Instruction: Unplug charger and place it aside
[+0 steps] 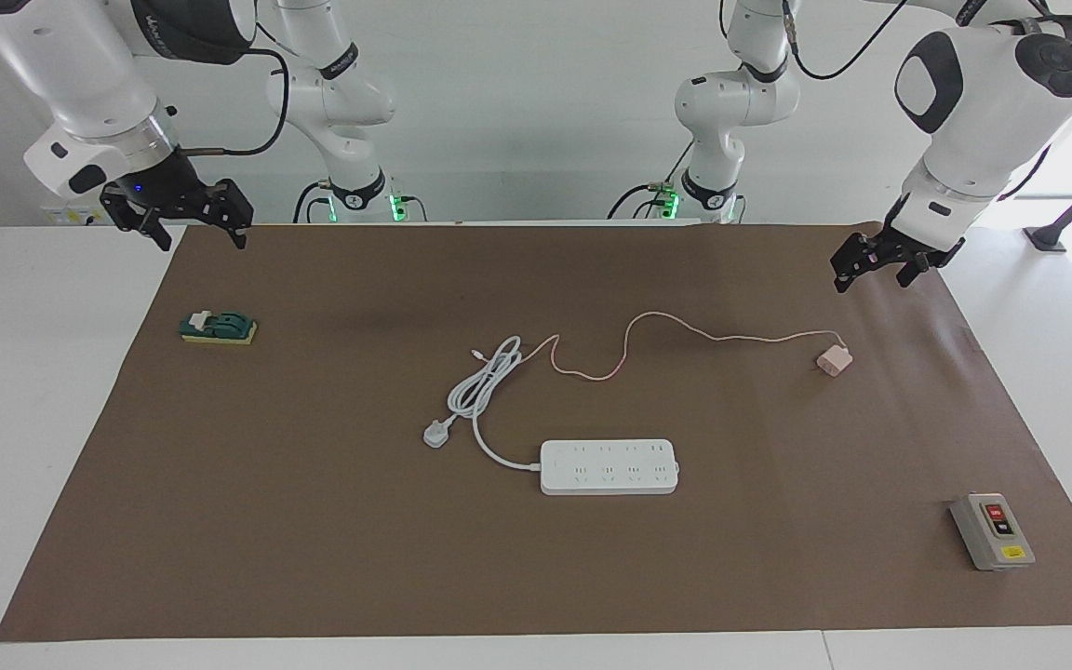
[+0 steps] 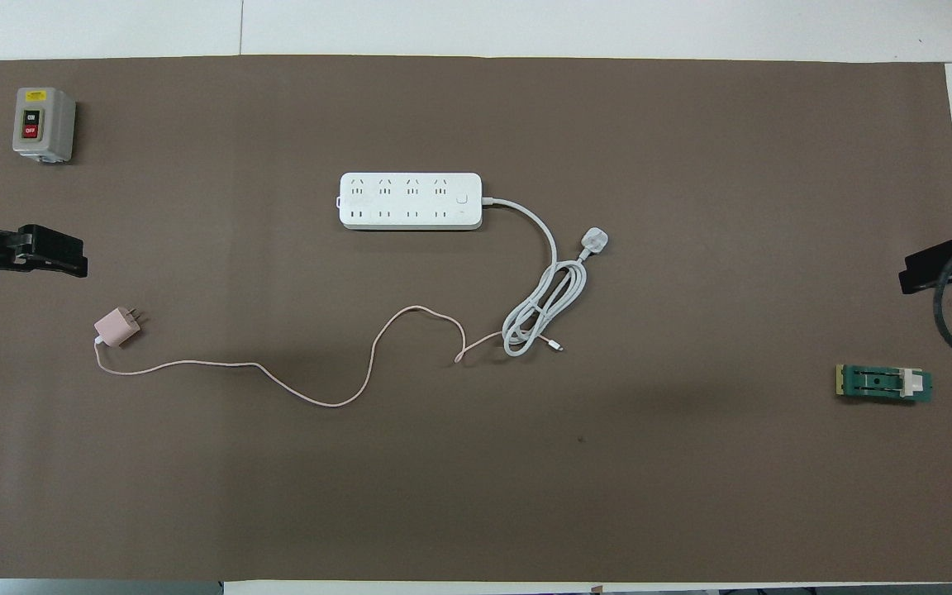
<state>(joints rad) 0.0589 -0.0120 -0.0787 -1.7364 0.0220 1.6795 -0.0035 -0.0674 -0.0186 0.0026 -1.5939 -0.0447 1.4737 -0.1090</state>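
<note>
The pale pink charger [image 1: 834,359] lies on the brown mat, apart from the white power strip [image 1: 609,466], nearer to the robots and toward the left arm's end. Its prongs are bare in the overhead view [image 2: 117,326]. Its thin pink cable [image 1: 685,326] snakes across the mat to the coiled white cord [image 1: 485,381]. My left gripper [image 1: 878,265] hangs open and empty over the mat's edge by the charger, also in the overhead view [image 2: 38,252]. My right gripper [image 1: 196,223] hangs open and empty over the mat's edge at the right arm's end.
The strip's white plug [image 1: 435,435] lies loose beside its cord. A grey switch box [image 1: 992,530] stands farthest from the robots at the left arm's end. A green and yellow block [image 1: 218,328] lies at the right arm's end. The brown mat [image 1: 313,558] covers the white table.
</note>
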